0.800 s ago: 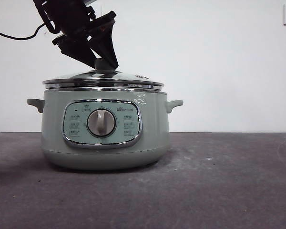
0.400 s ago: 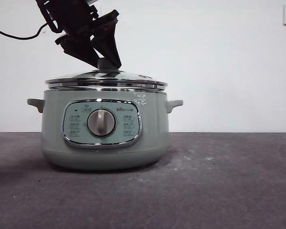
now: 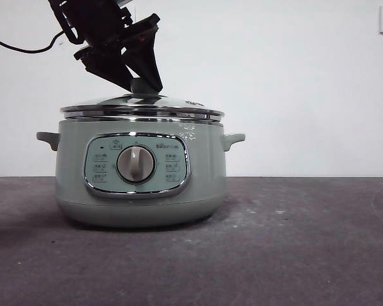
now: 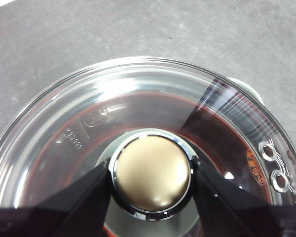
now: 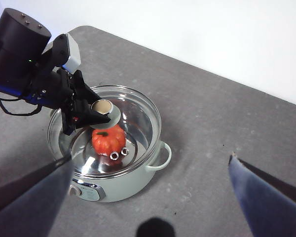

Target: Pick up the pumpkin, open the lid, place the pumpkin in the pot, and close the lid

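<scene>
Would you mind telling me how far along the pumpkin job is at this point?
The pumpkin already sits inside the pot, seen through the glass. The lid rests on the rim, with the left pincer closed on its knob. Only letting go looks left. The right pincer waits open above.

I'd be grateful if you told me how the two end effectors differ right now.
The left end effector is shut on the lid by its knob, above the pot; the right end effector is open and holds nothing. The left is right at the pot; the right hangs well back from it. Both have black jaws.
</scene>
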